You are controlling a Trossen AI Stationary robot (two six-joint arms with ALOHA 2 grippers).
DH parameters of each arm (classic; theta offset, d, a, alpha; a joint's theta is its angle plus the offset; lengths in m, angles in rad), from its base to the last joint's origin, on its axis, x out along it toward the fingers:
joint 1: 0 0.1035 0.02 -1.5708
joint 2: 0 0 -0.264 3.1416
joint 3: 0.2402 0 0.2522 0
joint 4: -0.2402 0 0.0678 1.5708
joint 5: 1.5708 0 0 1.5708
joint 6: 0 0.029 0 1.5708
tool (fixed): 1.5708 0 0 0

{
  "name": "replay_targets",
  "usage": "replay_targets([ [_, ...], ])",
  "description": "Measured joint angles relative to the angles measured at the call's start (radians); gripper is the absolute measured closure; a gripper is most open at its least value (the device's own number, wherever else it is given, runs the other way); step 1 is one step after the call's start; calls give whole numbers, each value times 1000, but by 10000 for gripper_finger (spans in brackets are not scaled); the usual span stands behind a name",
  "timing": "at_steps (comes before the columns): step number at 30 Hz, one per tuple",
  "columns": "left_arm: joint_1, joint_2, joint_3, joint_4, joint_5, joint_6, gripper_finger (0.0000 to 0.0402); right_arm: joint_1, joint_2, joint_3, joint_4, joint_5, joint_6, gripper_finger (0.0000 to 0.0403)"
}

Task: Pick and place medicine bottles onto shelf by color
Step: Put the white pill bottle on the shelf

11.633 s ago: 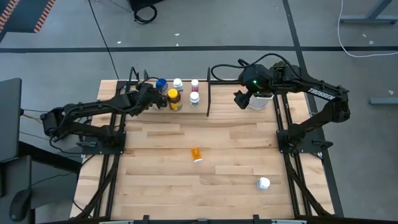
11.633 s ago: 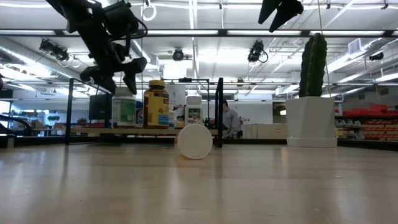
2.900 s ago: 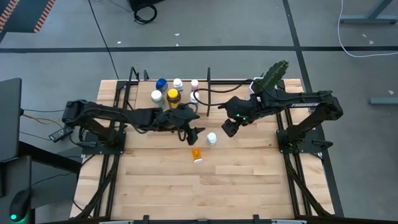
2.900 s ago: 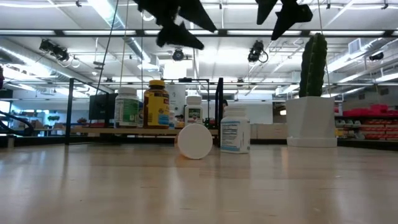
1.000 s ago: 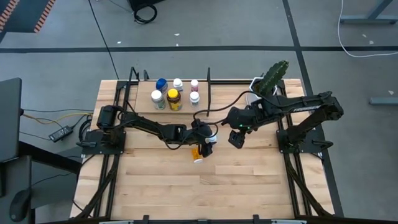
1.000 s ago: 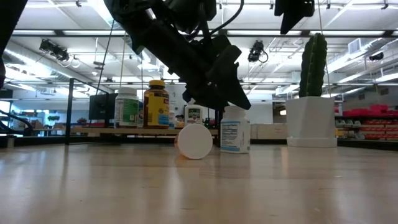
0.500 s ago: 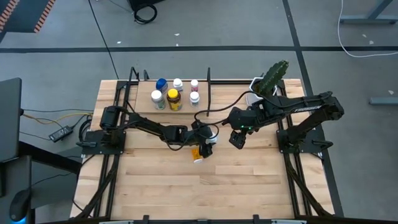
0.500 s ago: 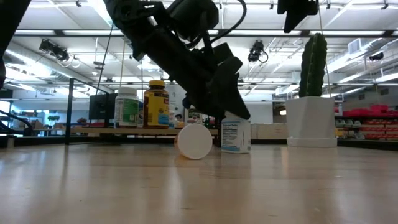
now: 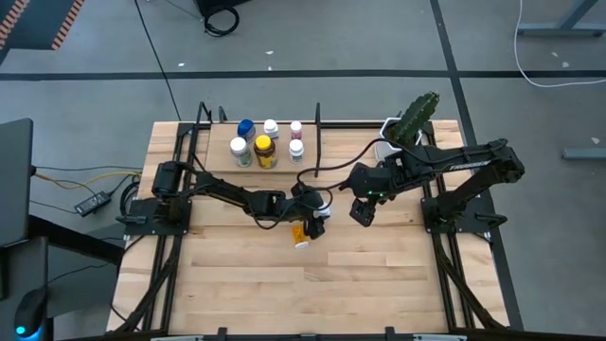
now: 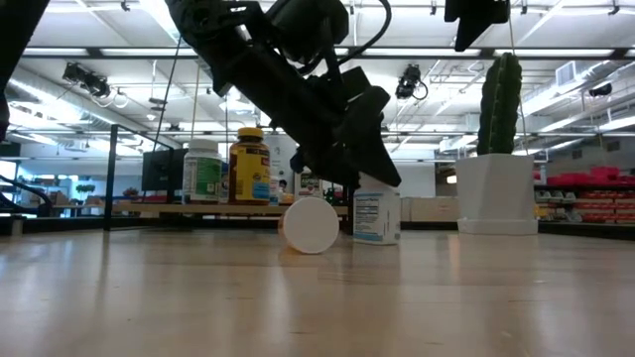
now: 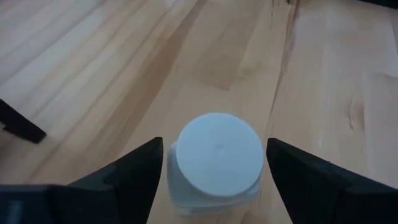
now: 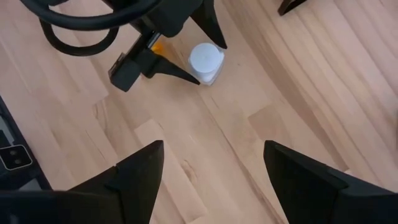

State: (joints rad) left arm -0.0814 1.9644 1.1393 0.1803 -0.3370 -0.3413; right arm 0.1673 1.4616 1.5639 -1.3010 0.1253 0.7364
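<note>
The worktop [image 9: 237,284] carries the shelf [image 9: 218,163] at its far edge, already holding six bottles. The left end effector [image 9: 318,216] has dropped from above to straddle the upright white-capped bottle [image 11: 216,160] at the worktop's centre, fingers apart on either side, not yet clamped; a grasp looks imminent. The right end effector [image 9: 363,214] has backed off just beside, fingers apart and empty. The small orange bottle [image 9: 299,234] lies nearby, waiting.

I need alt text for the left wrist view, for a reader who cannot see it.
A white-capped bottle stands upright on the wooden table, seen from above, between the two open dark fingers of the left gripper. The fingers flank the bottle without touching it.
</note>
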Motion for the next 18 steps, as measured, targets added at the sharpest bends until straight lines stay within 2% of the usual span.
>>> replay_targets([
  [13,-2,0,0,6,-2,-41,211,0,0,0,0,5,0,121],
  [18,-2,-12,0,3,0,-41,216,0,0,0,0,5,-6,121],
])
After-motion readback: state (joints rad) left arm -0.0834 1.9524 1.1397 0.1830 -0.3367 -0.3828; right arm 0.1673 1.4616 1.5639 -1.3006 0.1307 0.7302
